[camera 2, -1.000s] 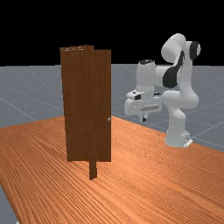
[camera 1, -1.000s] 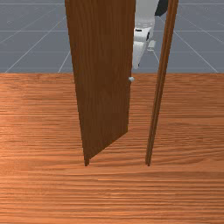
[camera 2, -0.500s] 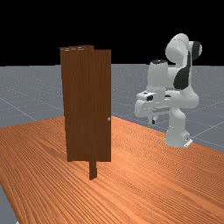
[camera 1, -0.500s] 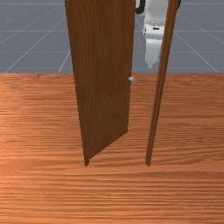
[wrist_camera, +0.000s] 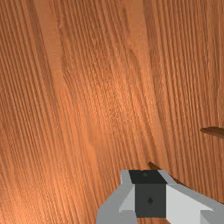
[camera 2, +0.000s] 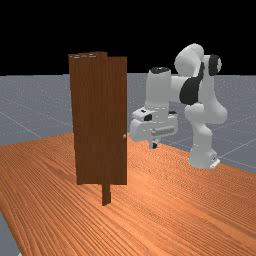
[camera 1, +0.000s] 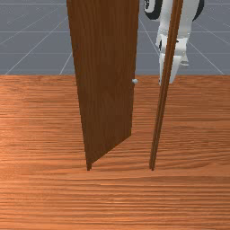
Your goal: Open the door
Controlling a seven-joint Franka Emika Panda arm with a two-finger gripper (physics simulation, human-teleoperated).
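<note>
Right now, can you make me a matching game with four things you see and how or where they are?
1. door
2. knob
3. gripper
4. table

A. small and pale, by the door's edge
B. flat, orange-brown wood
C. standing partly open
D. up in the air

Right pairs: 1-C, 2-A, 3-D, 4-B

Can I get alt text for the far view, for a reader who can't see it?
A gripper hangs to the right of a tall brown door, apart from its small pale knob; a white-and-grey arm carries it over an orange-brown table.
</note>
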